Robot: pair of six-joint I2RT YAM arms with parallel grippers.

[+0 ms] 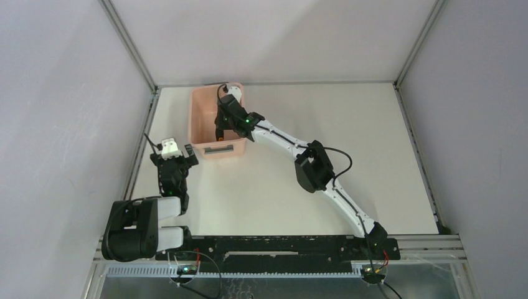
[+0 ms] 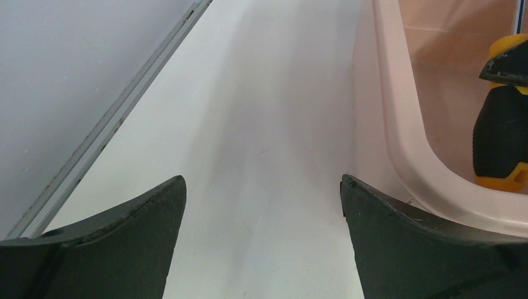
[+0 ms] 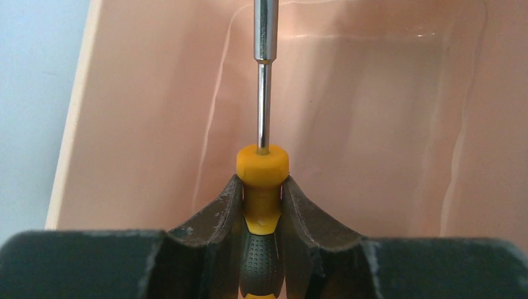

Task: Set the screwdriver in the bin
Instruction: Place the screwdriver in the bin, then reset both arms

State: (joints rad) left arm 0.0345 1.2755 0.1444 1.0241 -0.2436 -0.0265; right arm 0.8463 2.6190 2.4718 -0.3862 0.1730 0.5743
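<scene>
The salmon-pink bin [image 1: 202,118] stands at the back left of the table. My right gripper [image 1: 220,132] reaches down inside it, shut on the screwdriver [image 3: 262,187] by its orange-and-black handle. The thin metal shaft points away from the gripper toward the bin's inner wall [image 3: 373,93]. The handle also shows in the left wrist view [image 2: 503,124], inside the bin's rim [image 2: 398,124]. My left gripper [image 2: 263,187] is open and empty, low over the table just left of the bin's near corner; in the top view it [image 1: 176,163] sits beside the bin.
A metal frame rail [image 2: 112,124] runs along the table's left edge beside the grey wall. The right arm [image 1: 311,165] stretches diagonally across the table's middle from its base at the near right.
</scene>
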